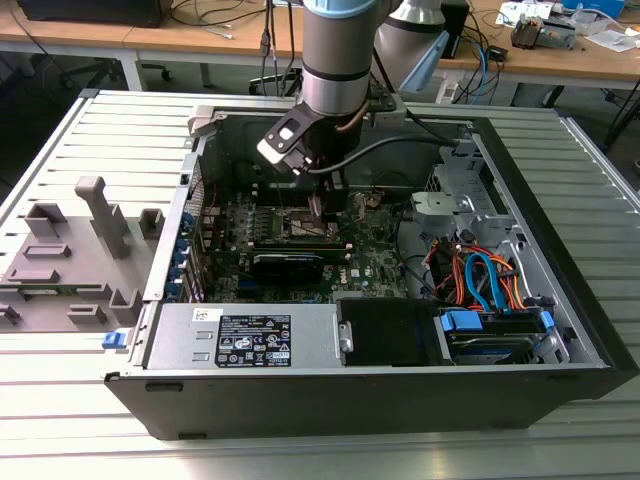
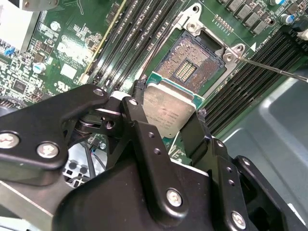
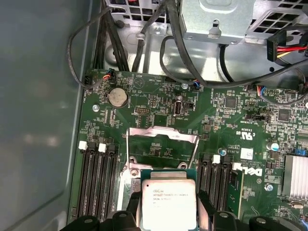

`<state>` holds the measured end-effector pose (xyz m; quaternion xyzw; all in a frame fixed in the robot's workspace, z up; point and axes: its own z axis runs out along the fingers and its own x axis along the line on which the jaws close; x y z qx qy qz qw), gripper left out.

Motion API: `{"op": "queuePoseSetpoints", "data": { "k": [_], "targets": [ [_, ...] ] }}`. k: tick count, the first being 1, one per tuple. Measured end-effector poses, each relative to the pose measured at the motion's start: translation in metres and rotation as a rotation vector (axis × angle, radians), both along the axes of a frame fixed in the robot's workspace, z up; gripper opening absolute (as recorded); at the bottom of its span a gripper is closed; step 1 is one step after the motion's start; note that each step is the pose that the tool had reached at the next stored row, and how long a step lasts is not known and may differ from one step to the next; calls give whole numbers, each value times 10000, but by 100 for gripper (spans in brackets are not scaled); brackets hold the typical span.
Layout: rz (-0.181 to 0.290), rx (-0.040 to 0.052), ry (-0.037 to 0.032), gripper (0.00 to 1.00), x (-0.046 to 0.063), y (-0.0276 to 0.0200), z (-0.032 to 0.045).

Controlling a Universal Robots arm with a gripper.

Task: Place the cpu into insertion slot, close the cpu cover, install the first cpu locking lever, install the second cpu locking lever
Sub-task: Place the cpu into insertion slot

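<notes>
My gripper (image 2: 168, 108) has its fingers closed on two edges of the cpu (image 2: 166, 116). I see it hovering close by the uncovered insertion slot (image 2: 190, 67).

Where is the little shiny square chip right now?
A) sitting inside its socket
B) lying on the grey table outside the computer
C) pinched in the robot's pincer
C: in the second wrist view the pincer clamps the cpu by two opposite edges, while the insertion slot beyond it lies bare.
</notes>
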<state>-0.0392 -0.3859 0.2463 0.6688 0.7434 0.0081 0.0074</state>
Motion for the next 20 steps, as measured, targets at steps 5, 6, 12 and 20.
{"op": "queuePoseSetpoints", "data": {
  "k": [5,6,12,20],
  "targets": [
    [-361,0,0,55,0,0,-7],
    [-420,0,0,55,0,0,-8],
    [-636,0,-1,55,0,0,-11],
    [-639,2,-1,55,-12,0,-11]
  ]
}}
